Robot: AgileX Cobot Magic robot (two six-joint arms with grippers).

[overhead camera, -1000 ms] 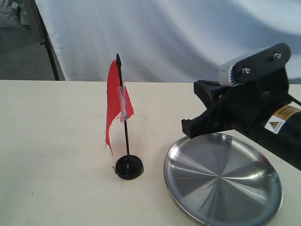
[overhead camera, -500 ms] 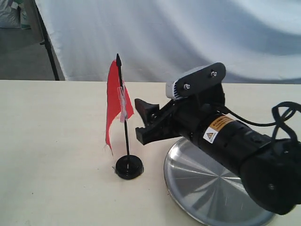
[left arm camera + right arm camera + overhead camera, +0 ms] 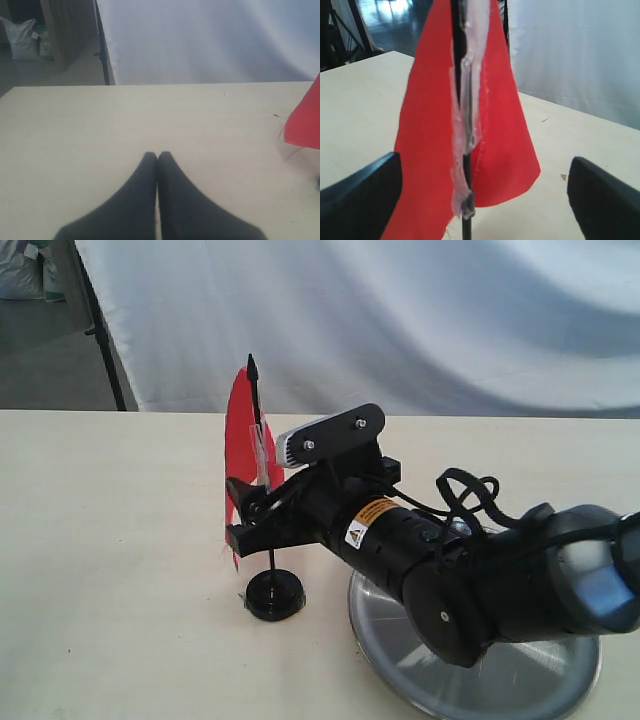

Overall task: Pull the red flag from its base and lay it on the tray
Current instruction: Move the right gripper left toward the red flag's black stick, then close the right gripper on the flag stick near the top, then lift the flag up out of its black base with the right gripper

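checking the right gripper [image 3: 482,192] from this side: what state do you read?

spread wide. one finger on each side of the red flag [image 3: 238,430], neither touching it as far as i can see. the thin black pole [image 3: 466,220] shows in the gap; whether it is fully between the pads, i cannot tell.

and the flag's position?

upright, pole seated in the base [image 3: 274,594] on the table [image 3: 100,540]. the tray [image 3: 530,685] lies just beside the base, partly under the right arm.

left gripper [image 3: 157,157]?

fingers pressed together, holding nothing, low over the table, apart from the flag.

handling notes?

judgement only. the flag is very light. the cloth is soft and frayed, so it offers no firm grip. the clear tape strip [image 3: 469,80] looks wrinkled and could peel. take hold on the bare pole, below the cloth and above the base. the pole is stiff but thin and smooth, so it may slip or tilt in the pads: close squarely and pull straight up. the base is small and light and may lift with the pole if the fit is tight.
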